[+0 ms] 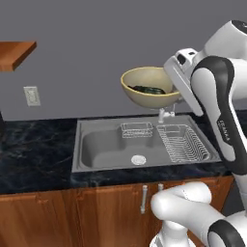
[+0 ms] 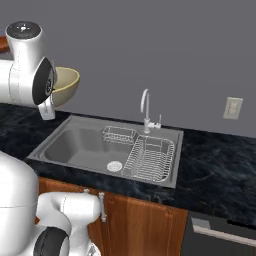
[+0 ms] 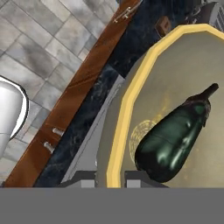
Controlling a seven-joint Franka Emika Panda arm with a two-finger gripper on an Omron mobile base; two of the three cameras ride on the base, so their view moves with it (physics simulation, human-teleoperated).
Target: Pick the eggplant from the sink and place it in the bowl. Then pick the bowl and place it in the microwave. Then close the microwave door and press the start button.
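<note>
The pale yellow-tan bowl (image 1: 144, 98) hangs tilted in the air above the back right of the sink (image 1: 99, 147), well over the counter. The dark eggplant (image 1: 150, 89) lies inside it. My gripper (image 1: 173, 95) is shut on the bowl's right rim. In the hand view the gripper (image 3: 109, 178) straddles the yellow rim of the bowl (image 3: 126, 103), one fingertip (image 3: 83, 178) outside and one inside, with the glossy eggplant (image 3: 175, 136) resting on the speckled bottom. The right base view shows the bowl (image 2: 66, 88) partly hidden behind my arm. The microwave is out of view.
The sink (image 2: 75, 145) holds a large wire rack (image 1: 185, 143), a small wire basket (image 1: 136, 129) and a round drain (image 1: 138, 159). A curved faucet (image 2: 145, 109) stands behind it. A wooden shelf (image 1: 14, 52) juts out at upper left, with dark stone counter (image 1: 34, 144) around.
</note>
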